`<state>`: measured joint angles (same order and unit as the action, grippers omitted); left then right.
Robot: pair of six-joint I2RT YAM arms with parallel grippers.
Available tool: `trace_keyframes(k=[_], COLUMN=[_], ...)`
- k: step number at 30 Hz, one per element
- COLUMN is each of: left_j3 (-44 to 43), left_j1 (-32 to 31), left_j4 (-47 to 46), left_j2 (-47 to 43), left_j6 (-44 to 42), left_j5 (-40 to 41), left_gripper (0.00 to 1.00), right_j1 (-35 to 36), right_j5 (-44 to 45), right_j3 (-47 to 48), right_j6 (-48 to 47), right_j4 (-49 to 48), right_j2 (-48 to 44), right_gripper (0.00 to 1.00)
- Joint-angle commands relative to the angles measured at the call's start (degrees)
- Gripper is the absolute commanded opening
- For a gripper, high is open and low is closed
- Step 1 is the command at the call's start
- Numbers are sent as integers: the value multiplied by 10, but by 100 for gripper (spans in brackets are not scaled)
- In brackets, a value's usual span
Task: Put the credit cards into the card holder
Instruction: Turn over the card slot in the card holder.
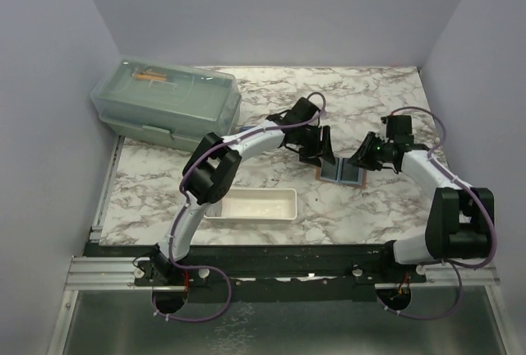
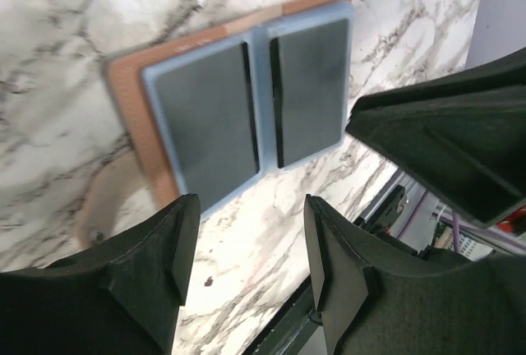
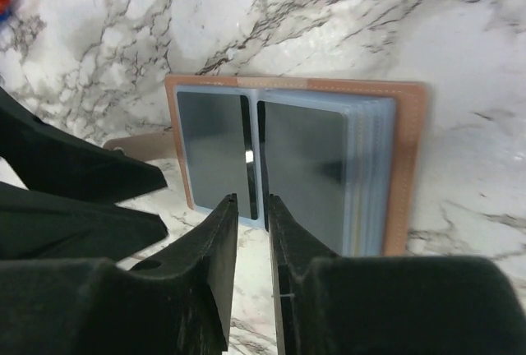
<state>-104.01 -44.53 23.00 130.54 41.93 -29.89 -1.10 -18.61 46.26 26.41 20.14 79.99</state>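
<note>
The tan-brown card holder (image 1: 343,173) lies open and flat on the marble table between both arms. Its blue-grey sleeves show two dark credit cards side by side (image 2: 215,125) (image 2: 306,88), which also show in the right wrist view as the left card (image 3: 212,154) and the right card (image 3: 304,166). My left gripper (image 2: 251,248) hovers open just beside the holder's (image 2: 131,100) edge, with nothing between its fingers. My right gripper (image 3: 253,215) points at the seam between the two cards. Its jaws stand only a narrow gap apart, and that gap is empty. The holder's brown rim (image 3: 407,166) and its strap tab (image 3: 136,145) stay uncovered.
A long white tray (image 1: 251,205) lies near the front of the table, left of the holder. A clear lidded storage box (image 1: 168,104) stands at the back left. The two grippers (image 1: 323,156) (image 1: 359,158) are close together over the holder.
</note>
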Motion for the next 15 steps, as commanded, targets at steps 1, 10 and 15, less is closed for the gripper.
trace_keyframes(k=[1,10,15], left_j3=[11,0,-6], left_j1=[11,17,18], left_j4=[0,-3,-6], left_j2=[-25,-10,-3], left_j6=[-13,-9,-8], left_j5=[16,13,9], left_gripper=[58,58,56], right_j1=[34,70,73], right_j5=[-26,20,35], right_j3=[2,30,33], right_j6=[1,7,6], right_j4=[-42,-49,-50], right_j2=[44,124,142], right_gripper=[24,22,12])
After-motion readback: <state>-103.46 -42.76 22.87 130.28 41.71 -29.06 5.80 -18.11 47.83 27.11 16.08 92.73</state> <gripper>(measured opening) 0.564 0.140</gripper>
